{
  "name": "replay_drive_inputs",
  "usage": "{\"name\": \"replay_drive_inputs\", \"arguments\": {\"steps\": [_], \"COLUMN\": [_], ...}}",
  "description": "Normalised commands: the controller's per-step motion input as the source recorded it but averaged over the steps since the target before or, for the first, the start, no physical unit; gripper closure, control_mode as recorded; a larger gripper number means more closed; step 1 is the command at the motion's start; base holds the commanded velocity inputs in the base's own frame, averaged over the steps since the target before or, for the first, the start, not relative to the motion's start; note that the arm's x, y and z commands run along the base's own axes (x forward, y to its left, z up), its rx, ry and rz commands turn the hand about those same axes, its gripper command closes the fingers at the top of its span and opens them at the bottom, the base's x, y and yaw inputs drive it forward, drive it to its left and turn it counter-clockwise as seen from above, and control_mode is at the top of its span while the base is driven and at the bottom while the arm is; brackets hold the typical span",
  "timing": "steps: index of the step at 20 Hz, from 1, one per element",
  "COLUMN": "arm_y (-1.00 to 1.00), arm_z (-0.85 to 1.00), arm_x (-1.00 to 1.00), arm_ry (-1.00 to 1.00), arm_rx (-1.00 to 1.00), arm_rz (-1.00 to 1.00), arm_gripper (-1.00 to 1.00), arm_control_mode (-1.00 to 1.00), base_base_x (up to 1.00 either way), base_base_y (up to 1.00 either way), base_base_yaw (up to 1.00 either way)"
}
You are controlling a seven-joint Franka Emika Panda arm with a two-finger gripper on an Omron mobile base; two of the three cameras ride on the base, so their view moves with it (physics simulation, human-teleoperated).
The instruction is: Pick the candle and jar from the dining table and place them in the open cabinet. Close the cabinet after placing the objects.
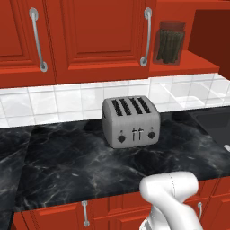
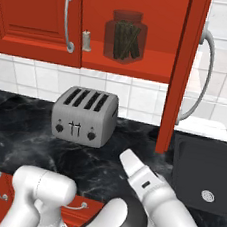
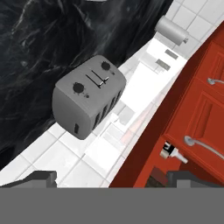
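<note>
The jar [image 2: 126, 36], clear glass with dark contents and a clear lid, stands on the red shelf of the open cabinet [image 2: 141, 68]. It also shows in the left base view as the jar [image 1: 170, 42] at upper right. The small pale candle [image 2: 86, 40] stands on the same shelf, left of the jar and apart from it. The cabinet's door [image 2: 184, 69] is swung out, edge-on, with its curved handle [image 2: 206, 71] to the right. In the hand view my gripper [image 3: 116, 179] is open with nothing between its tips, and the candle [image 3: 175, 154] shows small at lower right. The dining table is out of view.
A grey four-slot toaster [image 1: 131, 120] [image 2: 85, 116] [image 3: 89, 96] sits on the black marble counter [image 1: 67, 166] below the cabinet. A dark sink [image 2: 203, 177] lies at the right. Closed red wall doors [image 1: 99, 31] with silver handles hang to the left. White tiles [image 1: 67, 101] back the counter.
</note>
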Motion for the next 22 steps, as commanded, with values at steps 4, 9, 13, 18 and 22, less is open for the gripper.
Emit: {"name": "replay_drive_inputs", "arguments": {"steps": [4, 9, 13, 18, 22], "arm_y": [-0.46, -0.43, -0.51, -0.56, -0.48], "arm_z": [-0.3, -0.47, -0.31, -0.14, 0.03], "arm_x": [0.37, 0.34, 0.27, 0.18, 0.08], "arm_ry": [0.0, 0.0, 0.0, 0.0, 0.0], "arm_rx": [0.06, 0.03, 0.06, 0.06, 0.02], "arm_rz": [0.04, 0.05, 0.04, 0.01, 0.0], "arm_gripper": [-1.0, -1.0, -1.0, -1.0, -1.0], "arm_control_mode": [-1.0, -1.0, -1.0, -1.0, -1.0], "base_base_x": [0.0, 0.0, 0.0, 0.0, 0.0], "base_base_y": [0.0, 0.0, 0.0, 0.0, 0.0], "base_base_yaw": [0.0, 0.0, 0.0, 0.0, 0.0]}}
